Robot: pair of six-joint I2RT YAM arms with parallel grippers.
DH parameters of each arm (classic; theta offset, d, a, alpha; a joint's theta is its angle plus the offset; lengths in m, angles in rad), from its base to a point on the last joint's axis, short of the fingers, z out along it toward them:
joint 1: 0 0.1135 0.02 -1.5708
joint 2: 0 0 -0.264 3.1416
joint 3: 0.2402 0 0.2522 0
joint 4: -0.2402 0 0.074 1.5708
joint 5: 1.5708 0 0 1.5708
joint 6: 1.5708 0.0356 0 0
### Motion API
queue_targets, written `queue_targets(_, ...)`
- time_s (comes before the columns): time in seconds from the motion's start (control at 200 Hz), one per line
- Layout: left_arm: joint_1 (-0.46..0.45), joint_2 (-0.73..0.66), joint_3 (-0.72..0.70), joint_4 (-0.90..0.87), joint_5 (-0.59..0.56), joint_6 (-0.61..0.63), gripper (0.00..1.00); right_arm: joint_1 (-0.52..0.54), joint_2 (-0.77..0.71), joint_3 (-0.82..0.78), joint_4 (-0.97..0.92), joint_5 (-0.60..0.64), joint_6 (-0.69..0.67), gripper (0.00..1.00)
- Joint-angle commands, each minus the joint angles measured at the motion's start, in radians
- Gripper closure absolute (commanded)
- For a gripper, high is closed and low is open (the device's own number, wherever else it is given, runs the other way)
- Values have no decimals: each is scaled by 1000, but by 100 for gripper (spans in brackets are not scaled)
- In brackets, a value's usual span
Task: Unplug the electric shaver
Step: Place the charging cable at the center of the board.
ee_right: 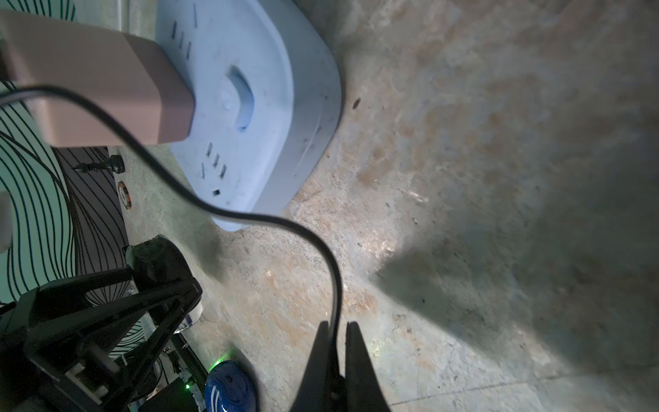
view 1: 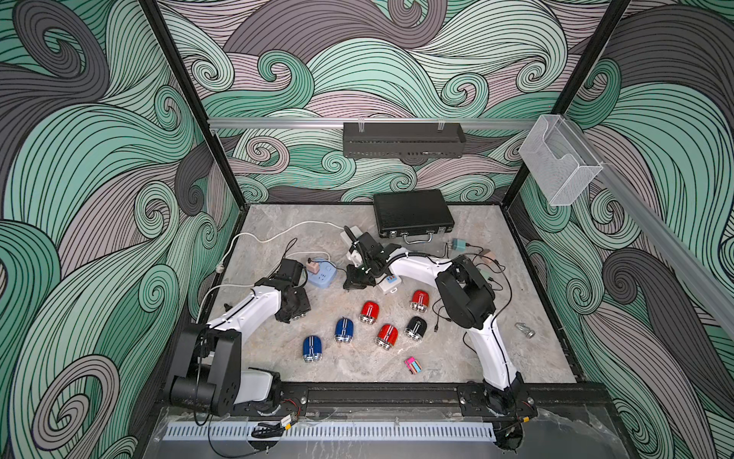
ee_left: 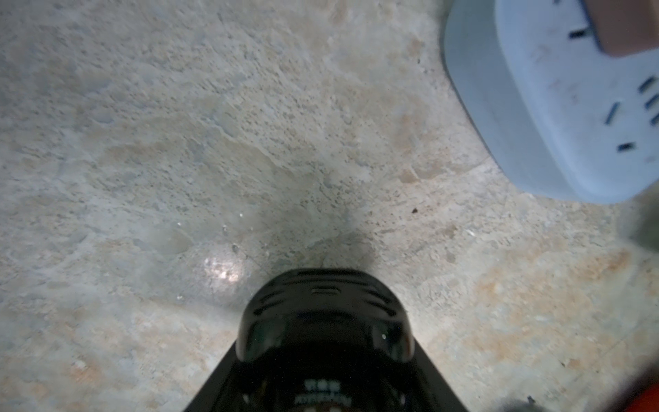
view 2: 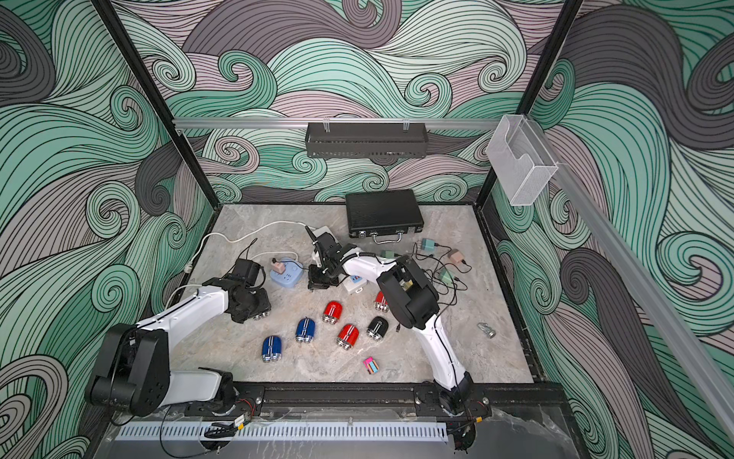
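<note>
- Holding the black shaver (ee_left: 324,310) between partly open jaws, the left gripper (view 1: 294,309) is sitting at the table's left side, just nearer than the blue strip (ee_right: 271,107).
- The right gripper (ee_right: 337,331) is pinching the black cable (ee_right: 249,215) with jaws fully closed, right of the strip and apart from the shaver.
- The cable is running back to the pink adapter (ee_right: 100,92), which is sitting plugged into the strip.
- No cable is showing at the shaver, so the unplugging is looking done, though the plug end is hiding between the fingers.
- Letting go is probably all that is remaining.
- The shaver is showing a glossy, rounded black shell with silver heads.
</note>
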State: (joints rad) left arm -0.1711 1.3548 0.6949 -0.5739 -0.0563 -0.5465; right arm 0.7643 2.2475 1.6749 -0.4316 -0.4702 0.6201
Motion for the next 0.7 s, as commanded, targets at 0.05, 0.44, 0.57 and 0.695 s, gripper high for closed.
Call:
queue_targets(0.05,7,50,44,-6,-5,19,77,-2,30,40,-26,14,-5,98)
queue_targets(0.44,6,107,58,-10,-9,17,66,0,48,63,-58,19,-15,94)
queue_targets(0.57,5,100,54,-9,-11,17,58,-2,42,59,-62,23,-17,92)
queue_targets(0.695,5,99,55,-14,-11,18,54,-2,36,57,-62,25,-18,88)
